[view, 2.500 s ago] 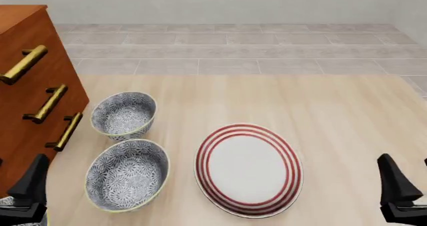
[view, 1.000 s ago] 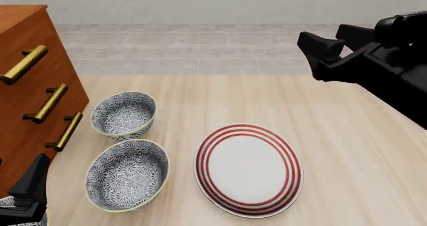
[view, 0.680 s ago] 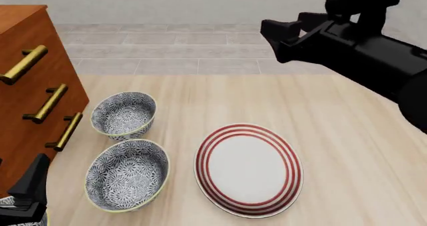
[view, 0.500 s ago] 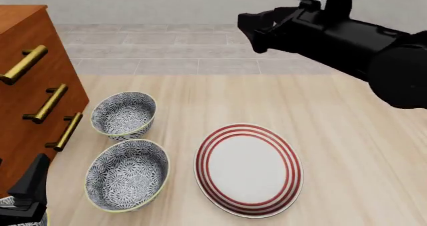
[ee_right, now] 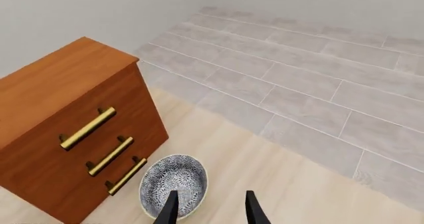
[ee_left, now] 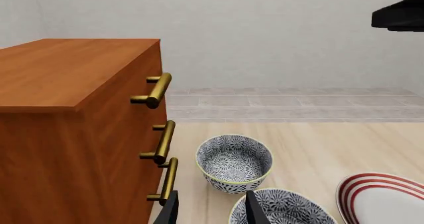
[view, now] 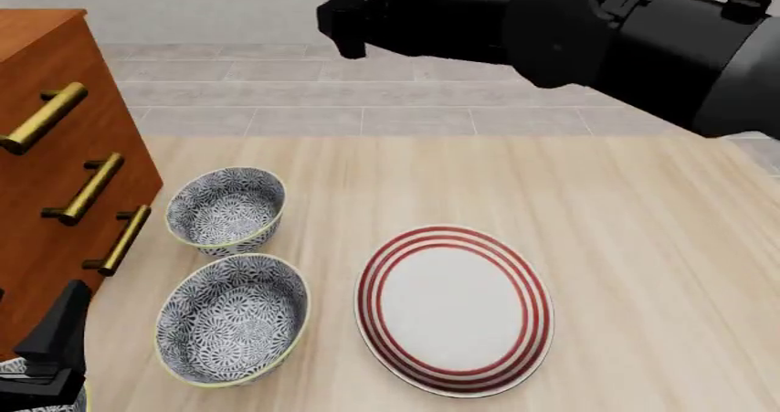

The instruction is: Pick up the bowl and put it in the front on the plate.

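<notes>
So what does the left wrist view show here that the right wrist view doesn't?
Only the left wrist view: the red-ringed white plate, the wider blue-and-white floral bowl and part of the right arm. Only the right wrist view: a broad stretch of grey tiled floor. Both: the wooden drawer cabinet, the narrower floral bowl and open fingertips.

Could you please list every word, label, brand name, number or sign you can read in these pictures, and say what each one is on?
None: no view shows any readable text.
The two blue-and-white floral bowls carry only pattern.
The white round plate carries only red rings.
The wooden drawer cabinet with brass handles is unmarked.
The black right arm shows no label.
</notes>
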Controlling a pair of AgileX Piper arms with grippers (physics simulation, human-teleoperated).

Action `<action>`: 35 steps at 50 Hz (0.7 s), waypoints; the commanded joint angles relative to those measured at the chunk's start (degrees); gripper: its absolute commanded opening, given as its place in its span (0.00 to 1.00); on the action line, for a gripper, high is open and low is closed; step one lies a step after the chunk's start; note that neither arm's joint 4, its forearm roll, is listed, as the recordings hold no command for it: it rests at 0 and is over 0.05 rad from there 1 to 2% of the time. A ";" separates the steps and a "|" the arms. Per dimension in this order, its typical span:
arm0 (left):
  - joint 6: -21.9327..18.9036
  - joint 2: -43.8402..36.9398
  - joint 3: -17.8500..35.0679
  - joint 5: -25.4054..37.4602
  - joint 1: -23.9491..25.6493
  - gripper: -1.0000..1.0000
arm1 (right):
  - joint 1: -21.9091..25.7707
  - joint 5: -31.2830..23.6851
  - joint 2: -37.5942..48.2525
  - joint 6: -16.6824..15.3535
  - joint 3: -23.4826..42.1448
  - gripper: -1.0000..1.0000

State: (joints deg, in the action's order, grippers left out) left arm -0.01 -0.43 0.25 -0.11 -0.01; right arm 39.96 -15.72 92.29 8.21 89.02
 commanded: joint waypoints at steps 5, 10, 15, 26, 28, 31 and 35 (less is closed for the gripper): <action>0.00 0.01 0.00 0.00 0.00 1.00 | 2.00 -2.22 12.12 2.16 9.53 1.00; 0.00 0.01 0.00 0.00 0.00 1.00 | 1.73 -2.58 14.82 2.50 11.79 1.00; 0.01 0.00 0.00 0.00 0.00 1.00 | 1.52 -2.15 17.48 2.98 12.39 1.00; 0.00 0.00 0.00 0.00 0.00 1.00 | 1.17 -3.03 21.73 3.60 16.15 1.00; -0.01 -0.01 0.00 0.00 0.00 1.00 | 1.14 -3.27 22.63 3.62 17.22 1.00; 0.00 -0.01 0.00 0.00 0.01 1.00 | 1.04 -3.29 24.07 3.82 18.23 1.00; 0.00 0.01 0.00 0.00 -0.01 1.00 | 0.78 -2.29 25.25 4.03 18.14 1.00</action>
State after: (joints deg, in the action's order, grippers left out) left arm -0.01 -0.43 0.25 -0.11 -0.01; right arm 41.04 -18.43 113.69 11.67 104.84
